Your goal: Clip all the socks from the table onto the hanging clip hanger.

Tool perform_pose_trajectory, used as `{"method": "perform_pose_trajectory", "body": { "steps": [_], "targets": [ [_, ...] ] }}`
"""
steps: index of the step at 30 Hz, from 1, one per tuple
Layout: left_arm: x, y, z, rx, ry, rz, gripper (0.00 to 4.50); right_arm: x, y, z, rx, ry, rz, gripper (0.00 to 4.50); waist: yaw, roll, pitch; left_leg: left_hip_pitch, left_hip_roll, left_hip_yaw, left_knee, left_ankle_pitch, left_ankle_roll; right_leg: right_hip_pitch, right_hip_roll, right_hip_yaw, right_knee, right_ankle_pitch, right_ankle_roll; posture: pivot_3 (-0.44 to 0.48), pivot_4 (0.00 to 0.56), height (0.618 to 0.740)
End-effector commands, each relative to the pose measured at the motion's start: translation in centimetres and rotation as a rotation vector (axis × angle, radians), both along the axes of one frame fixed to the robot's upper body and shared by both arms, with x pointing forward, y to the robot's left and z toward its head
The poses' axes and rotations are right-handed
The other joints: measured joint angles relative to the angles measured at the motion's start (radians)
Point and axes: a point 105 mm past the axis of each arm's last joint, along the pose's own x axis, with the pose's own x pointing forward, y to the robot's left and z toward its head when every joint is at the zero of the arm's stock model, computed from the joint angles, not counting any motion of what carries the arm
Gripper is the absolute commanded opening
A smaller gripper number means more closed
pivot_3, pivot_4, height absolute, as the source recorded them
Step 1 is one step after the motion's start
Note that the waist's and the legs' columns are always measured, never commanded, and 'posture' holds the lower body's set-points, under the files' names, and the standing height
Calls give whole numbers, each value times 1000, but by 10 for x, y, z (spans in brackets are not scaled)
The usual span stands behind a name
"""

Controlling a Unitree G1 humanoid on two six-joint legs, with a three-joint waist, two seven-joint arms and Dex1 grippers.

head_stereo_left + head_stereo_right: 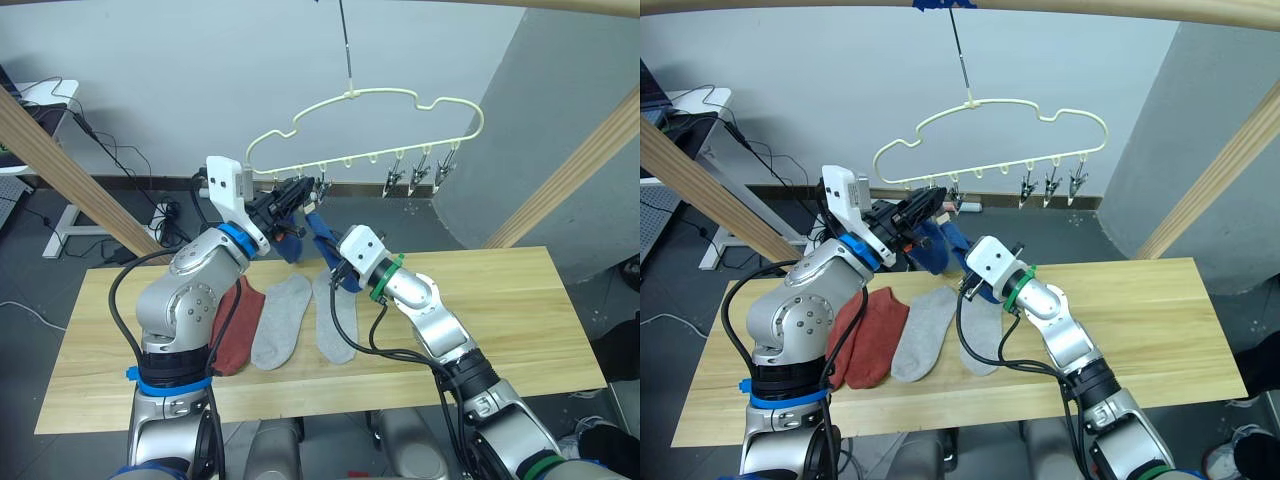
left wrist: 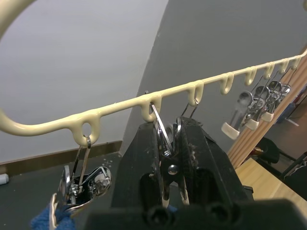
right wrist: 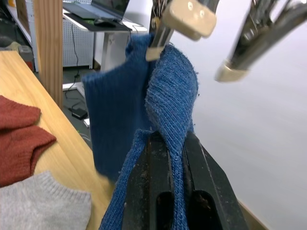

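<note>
The cream clip hanger (image 1: pixel 380 93) hangs from a thin rod above the table (image 1: pixel 500 320). My left gripper (image 2: pixel 168 132) is up at the hanger's lower bar, shut on a metal clip (image 2: pixel 162 129). One blue sock (image 3: pixel 115 124) hangs from the neighbouring end clip (image 2: pixel 84 184). My right gripper (image 3: pixel 170 141) is shut on a second blue sock (image 3: pixel 172 96), holding it up just below the clips. Two rust-red socks (image 1: pixel 237 325) and two grey socks (image 1: pixel 283 320) (image 1: pixel 335 320) lie side by side on the table.
Three free clips (image 1: pixel 420 175) hang at the hanger's right end. Slanted wooden poles (image 1: pixel 70 175) (image 1: pixel 570 170) stand at both sides of the table. Behind on the left are a white desk (image 1: pixel 40 95) and cables on the floor.
</note>
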Motion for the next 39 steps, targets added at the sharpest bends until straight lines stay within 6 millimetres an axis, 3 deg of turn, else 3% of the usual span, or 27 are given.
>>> {"method": "perform_pose_trajectory", "body": {
  "steps": [1,19,21,22,28,35,39],
  "targets": [
    [-10,-3,31,-35,-114,-33,253,-6,3,17,66,-60,24,0,0,0,0,0,0,0,0,0,0,0,0,0,0,0,0,-190,281,740],
    [-11,-2,24,-25,-89,-21,253,-3,12,32,129,-94,43,0,0,0,0,0,0,0,0,0,0,0,0,0,0,0,0,-180,277,740],
    [-11,-1,24,-37,-83,-20,966,-4,14,33,129,-94,49,0,0,0,0,0,0,0,0,0,0,0,0,0,0,0,0,-179,277,740],
    [-11,0,23,-39,-81,-19,1089,-4,15,33,130,-93,52,0,0,0,0,0,0,0,0,0,0,0,0,0,0,0,0,-177,276,740],
    [-15,2,17,-31,-56,-33,2830,-3,17,33,131,-91,61,0,-1,0,0,0,0,0,0,0,0,0,0,0,1,0,0,-174,275,740],
    [-20,6,9,17,-52,-39,2830,-2,19,31,131,-60,76,0,-2,0,0,0,0,0,1,0,0,0,0,0,1,0,0,-169,273,740],
    [-21,7,8,43,-62,-34,2850,-2,19,26,123,-22,82,1066,-2,0,0,0,0,0,1,0,0,0,0,0,1,0,0,-164,274,740]
  ]
}}
